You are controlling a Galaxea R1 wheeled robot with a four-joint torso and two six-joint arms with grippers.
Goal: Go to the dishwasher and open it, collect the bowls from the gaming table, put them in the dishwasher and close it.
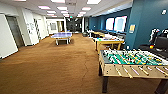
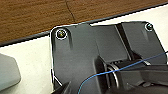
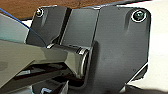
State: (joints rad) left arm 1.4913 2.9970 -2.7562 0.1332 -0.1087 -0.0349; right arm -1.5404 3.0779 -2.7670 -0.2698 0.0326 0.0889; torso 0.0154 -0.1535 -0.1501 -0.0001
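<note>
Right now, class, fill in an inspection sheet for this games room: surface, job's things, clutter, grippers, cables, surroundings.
Surface: brown carpet floor, open ahead.
Job's things: yellow-rimmed gaming table past the foosball table, small items on top; bowls not identifiable.
Clutter: green-field foosball table with rods close on the right; blue table-tennis table farther off.
Grippers: fingers cannot be judged.
Cables: thin blue wire across the left wrist mount.
Surroundings: teal wall, lit ceiling panels.

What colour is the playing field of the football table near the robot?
Green, seen best in the head view: the football table stands at the right.
</note>
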